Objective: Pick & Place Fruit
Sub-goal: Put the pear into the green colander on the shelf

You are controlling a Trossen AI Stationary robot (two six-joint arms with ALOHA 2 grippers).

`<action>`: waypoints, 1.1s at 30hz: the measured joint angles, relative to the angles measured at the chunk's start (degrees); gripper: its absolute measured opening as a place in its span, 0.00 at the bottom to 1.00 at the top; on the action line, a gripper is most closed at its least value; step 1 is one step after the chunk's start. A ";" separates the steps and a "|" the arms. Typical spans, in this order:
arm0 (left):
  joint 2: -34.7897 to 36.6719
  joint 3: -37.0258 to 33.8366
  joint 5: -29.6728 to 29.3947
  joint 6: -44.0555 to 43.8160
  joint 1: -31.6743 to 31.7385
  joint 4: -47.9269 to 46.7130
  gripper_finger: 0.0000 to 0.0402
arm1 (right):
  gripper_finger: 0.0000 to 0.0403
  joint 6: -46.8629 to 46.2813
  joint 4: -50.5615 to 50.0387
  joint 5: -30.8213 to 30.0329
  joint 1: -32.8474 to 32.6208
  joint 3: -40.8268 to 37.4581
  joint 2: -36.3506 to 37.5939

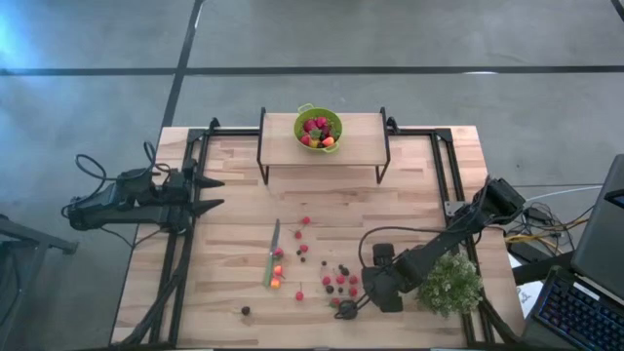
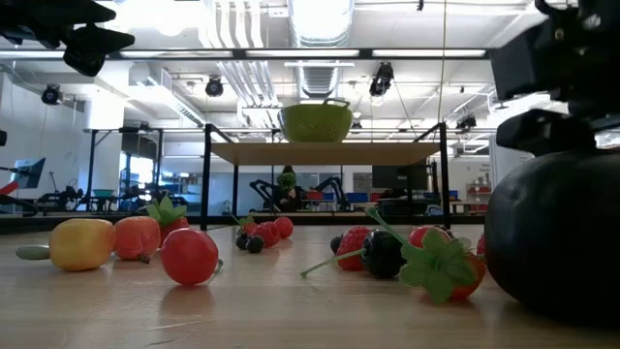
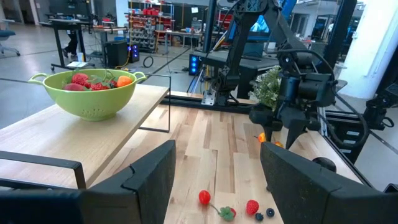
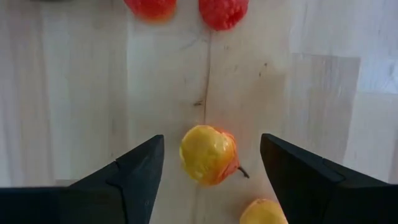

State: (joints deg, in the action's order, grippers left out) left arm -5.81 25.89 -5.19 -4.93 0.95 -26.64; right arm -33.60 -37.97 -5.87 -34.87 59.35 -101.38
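Fruit [image 4: 209, 154], lower centre between wide right gripper [image 4: 211, 177] fingers: likely light, smooth, rolls; grip across middle. Left gripper [image 3: 216, 177] wide, idle.

Robotics lab, open-plan industrial floor: my wooden table [image 1: 390, 210] sits on bare grey concrete [image 1: 97, 107] marked with dark floor lines. Behind it I see exposed white ceiling ducts [image 2: 237, 48] and strip lights, more dark robot arms on another bench [image 2: 320, 186], black metal frames, and equipment racks with cabling and lit electronics [image 3: 134, 46]. A laptop [image 1: 595, 283] and loose cables [image 1: 531, 229] sit just beside my table on the right arm's side, and my rig's black rails [image 1: 444, 171] bolt along the tabletop edges.
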 joint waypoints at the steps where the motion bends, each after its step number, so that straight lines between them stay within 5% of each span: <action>1: 0.00 0.00 0.00 0.00 0.01 0.00 0.60 | 0.63 -0.42 0.19 0.15 0.00 -0.43 0.00; 33: 0.01 0.00 0.00 0.00 0.02 -0.01 0.60 | 0.29 -0.70 4.37 3.32 0.00 -2.25 0.04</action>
State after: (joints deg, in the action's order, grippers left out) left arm -5.80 25.89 -5.19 -4.93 0.97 -26.65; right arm -34.30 -33.61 -2.55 -34.87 57.10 -101.34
